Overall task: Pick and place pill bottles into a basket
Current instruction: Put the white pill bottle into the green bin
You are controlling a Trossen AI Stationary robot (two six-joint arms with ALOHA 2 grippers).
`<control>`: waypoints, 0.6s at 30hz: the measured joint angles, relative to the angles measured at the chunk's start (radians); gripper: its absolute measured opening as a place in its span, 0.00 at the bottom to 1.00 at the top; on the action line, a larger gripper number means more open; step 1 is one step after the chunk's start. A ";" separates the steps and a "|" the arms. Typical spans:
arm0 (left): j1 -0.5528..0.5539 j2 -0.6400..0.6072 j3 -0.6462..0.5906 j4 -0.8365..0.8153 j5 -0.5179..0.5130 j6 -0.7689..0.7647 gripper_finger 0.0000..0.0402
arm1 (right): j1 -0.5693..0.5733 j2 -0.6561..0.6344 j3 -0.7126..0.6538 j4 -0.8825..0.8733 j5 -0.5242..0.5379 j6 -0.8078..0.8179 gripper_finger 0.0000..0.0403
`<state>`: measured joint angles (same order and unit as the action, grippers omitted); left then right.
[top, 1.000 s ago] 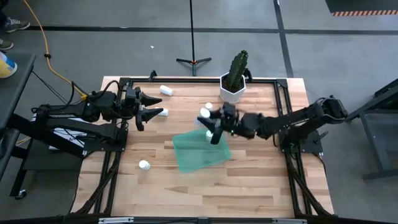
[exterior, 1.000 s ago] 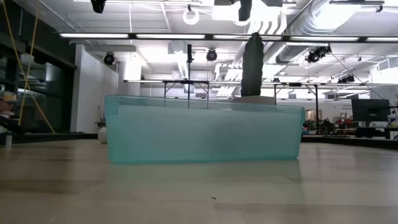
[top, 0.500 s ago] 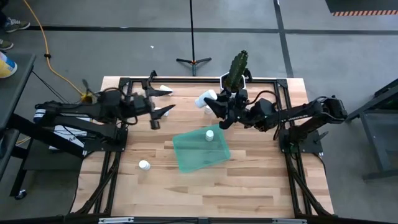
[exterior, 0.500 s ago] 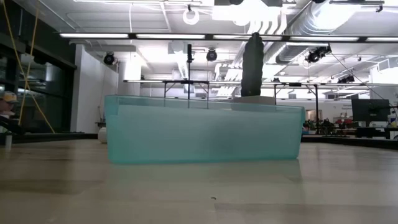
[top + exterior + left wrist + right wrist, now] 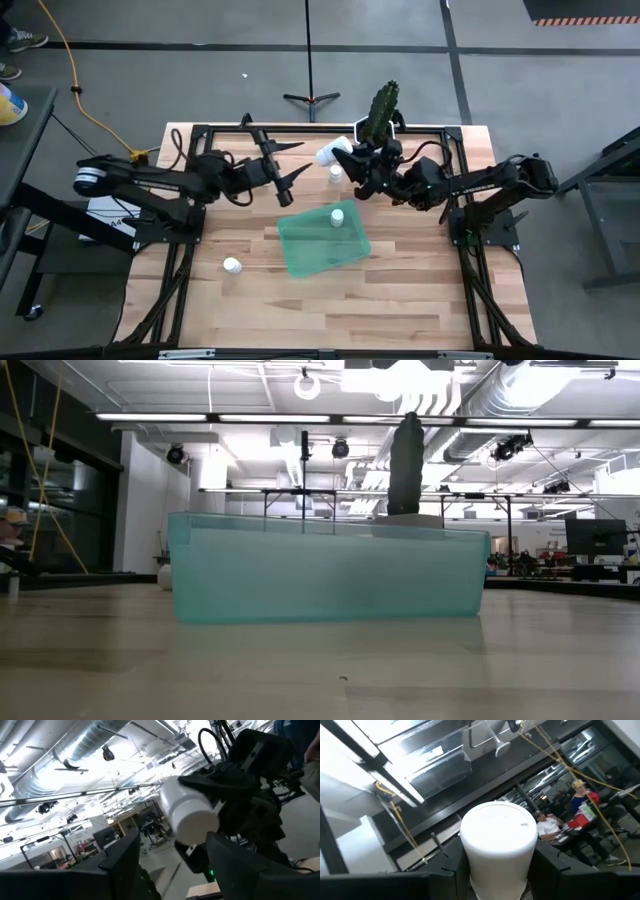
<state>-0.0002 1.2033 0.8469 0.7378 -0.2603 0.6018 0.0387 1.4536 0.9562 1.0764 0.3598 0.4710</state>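
Note:
My right gripper [image 5: 341, 159] is shut on a white pill bottle [image 5: 327, 154], held up over the table's far middle beside the cactus pot. My left gripper [image 5: 293, 160] is open and empty just left of that bottle; in its wrist view the bottle [image 5: 190, 816] shows ahead of its spread fingers [image 5: 120, 862]. The teal basket [image 5: 322, 240] lies flat on the table with one bottle [image 5: 338, 216] standing in it. Another bottle [image 5: 335, 175] stands on the table beyond the basket, and one [image 5: 232, 265] to the basket's near left. My right gripper pinches the bottle's round side [image 5: 480, 870] between its two fingers, near one end. The other end [image 5: 194, 827] sticks out past the fingertips toward my left gripper. The fingers come from the table's right, slanting upward. The bottle is lifted clear of the table.
A white hexagonal pot with a cactus [image 5: 377, 125] stands at the far edge just behind my right gripper. A black frame [image 5: 200, 130] runs around the table's rim. In the low view the basket's wall [image 5: 330, 575] fills the middle, the cactus [image 5: 405, 455] behind it.
My right gripper has carried its bottle from over the basket toward the far edge and tipped upward. My left gripper has moved toward the table's right, up to that bottle, and has stayed open. The bottle in the basket has not moved.

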 joint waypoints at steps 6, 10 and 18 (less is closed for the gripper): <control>0.000 0.083 0.099 -0.037 -0.001 0.009 0.65 | 0.000 -0.001 0.000 0.002 0.018 0.001 0.34; 0.000 0.119 0.138 -0.045 0.015 0.053 0.65 | 0.000 0.000 -0.001 -0.002 0.026 0.014 0.34; 0.000 0.169 0.174 -0.052 -0.039 0.126 0.65 | 0.000 0.000 -0.001 0.018 0.028 0.022 0.34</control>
<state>-0.0002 1.3725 1.0212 0.6857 -0.2989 0.7274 0.0391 1.4536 0.9550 1.0943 0.3878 0.4934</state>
